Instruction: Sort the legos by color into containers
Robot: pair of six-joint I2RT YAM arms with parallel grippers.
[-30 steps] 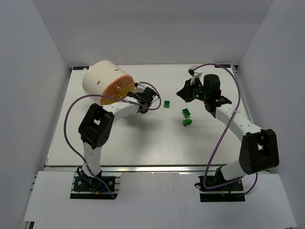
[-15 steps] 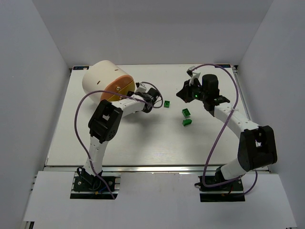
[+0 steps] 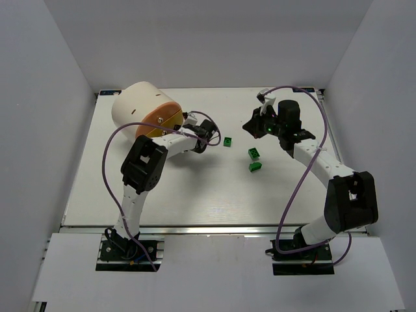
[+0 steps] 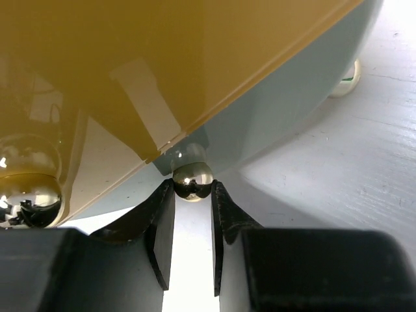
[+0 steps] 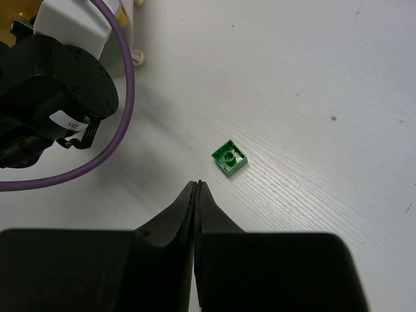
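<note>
The step in hand looks like opening a container. The left end effector (image 4: pixel 192 186) pinches the small chrome knob (image 4: pixel 192 180) of the grey drawer (image 4: pixel 260 130), one finger on each side and both touching it as far as the wrist view shows. A yellow front (image 4: pixel 162 52) sits above and to the left of those fingers, with a second knob (image 4: pixel 27 190) well off to their left.

The cream drum (image 3: pixel 138 107) lies on its side on the bench (image 3: pixel 195 195), its drawer face turned toward the left end effector. Its long axis runs roughly in line with that end effector's reach, so the next move probably calls for a straight pull back along that line, without twisting off the round knob.

The right end effector (image 5: pixel 197 186) is pressed together and holds nothing. A green lego (image 5: pixel 229 157) lies hollow underside up just ahead and slightly right of its tips. It is near square with no clear long axis, and one corner points back at the tips. Picking it would need the fingers spread first. Two more green legos (image 3: pixel 253 153) lie on the bench nearer the right arm's base
</note>
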